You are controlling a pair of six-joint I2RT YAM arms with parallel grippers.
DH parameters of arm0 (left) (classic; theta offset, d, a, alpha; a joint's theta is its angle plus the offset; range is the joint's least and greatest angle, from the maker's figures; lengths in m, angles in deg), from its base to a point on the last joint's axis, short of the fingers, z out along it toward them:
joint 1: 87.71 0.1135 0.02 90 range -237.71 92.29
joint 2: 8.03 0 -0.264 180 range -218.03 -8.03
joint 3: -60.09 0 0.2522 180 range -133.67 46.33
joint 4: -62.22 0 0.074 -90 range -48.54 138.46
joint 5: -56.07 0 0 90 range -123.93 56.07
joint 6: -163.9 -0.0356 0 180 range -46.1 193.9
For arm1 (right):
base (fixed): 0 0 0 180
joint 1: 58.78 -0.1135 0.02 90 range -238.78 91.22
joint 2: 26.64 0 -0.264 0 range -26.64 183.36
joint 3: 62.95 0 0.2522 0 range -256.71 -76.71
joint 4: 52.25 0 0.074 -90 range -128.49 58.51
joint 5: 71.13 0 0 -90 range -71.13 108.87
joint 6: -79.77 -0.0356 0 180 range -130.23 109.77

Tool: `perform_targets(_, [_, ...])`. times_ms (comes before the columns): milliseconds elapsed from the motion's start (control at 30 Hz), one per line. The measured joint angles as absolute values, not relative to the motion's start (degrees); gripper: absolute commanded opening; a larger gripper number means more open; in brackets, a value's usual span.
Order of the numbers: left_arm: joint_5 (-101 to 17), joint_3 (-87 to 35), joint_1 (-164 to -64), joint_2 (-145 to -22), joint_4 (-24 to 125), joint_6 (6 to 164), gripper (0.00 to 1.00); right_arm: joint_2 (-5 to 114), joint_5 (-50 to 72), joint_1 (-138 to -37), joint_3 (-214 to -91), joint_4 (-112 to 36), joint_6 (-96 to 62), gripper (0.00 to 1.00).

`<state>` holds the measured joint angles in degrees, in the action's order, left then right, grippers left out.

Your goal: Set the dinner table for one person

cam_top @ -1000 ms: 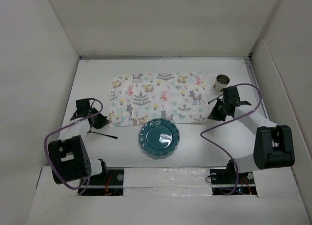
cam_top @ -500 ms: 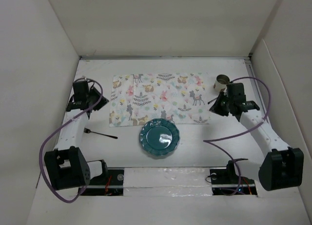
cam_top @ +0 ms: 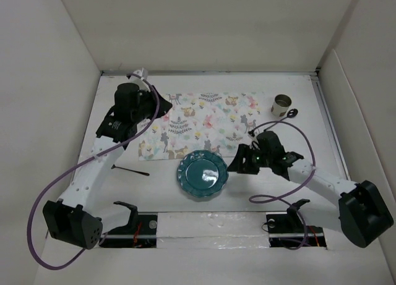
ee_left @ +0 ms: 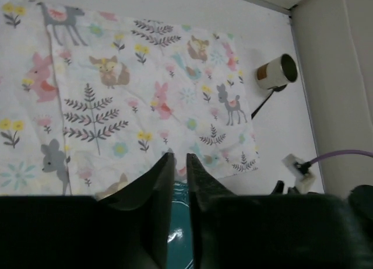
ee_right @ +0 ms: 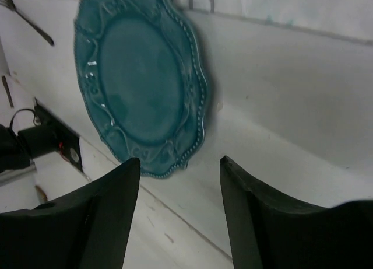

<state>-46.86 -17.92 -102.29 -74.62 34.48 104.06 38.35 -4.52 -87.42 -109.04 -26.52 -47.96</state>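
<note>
On the white dinner table (cam_top: 266, 192) a teal plate (cam_top: 203, 174) lies just in front of the animal-patterned placemat (cam_top: 210, 121). My right gripper (cam_top: 238, 163) hovers low beside the plate's right rim, open and holding nothing; in the right wrist view the plate (ee_right: 143, 82) lies ahead of the open right gripper (ee_right: 179, 164). The left gripper (cam_top: 158, 109) hangs above the placemat's left part, shut and empty. From the left wrist, the shut left gripper (ee_left: 179, 158) points at the placemat (ee_left: 145, 88), with the plate (ee_left: 178, 228) showing between the fingers.
A black fork (cam_top: 130, 170) lies left of the plate, also seen as the fork (ee_right: 26, 18). A small cup (cam_top: 281, 104) stands at the placemat's far right corner with a dark utensil (cam_top: 292, 112) beside it. White walls surround the table.
The left arm swung from the table's left side up over the placemat's left part and shut again. The right arm left the cup, moved across beside the plate and opened.
</note>
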Motion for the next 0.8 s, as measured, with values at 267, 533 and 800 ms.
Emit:
perform_targets(267, [-46.5,-23.1,-104.9,-72.4,33.8,99.7,0.32,50.0,-8.1,-91.9,-105.0,-39.4,-52.6,0.63])
perform_targets(533, [-42.8,-24.9,-104.9,-74.1,33.3,92.9,0.33,60.3,-10.4,-92.2,-104.7,-54.7,-57.6,0.53])
perform_targets(800, [-33.9,-24.9,-114.1,-79.7,30.0,89.1,0.35,65.3,-10.7,-92.2,-103.6,-62.0,-60.8,0.00])
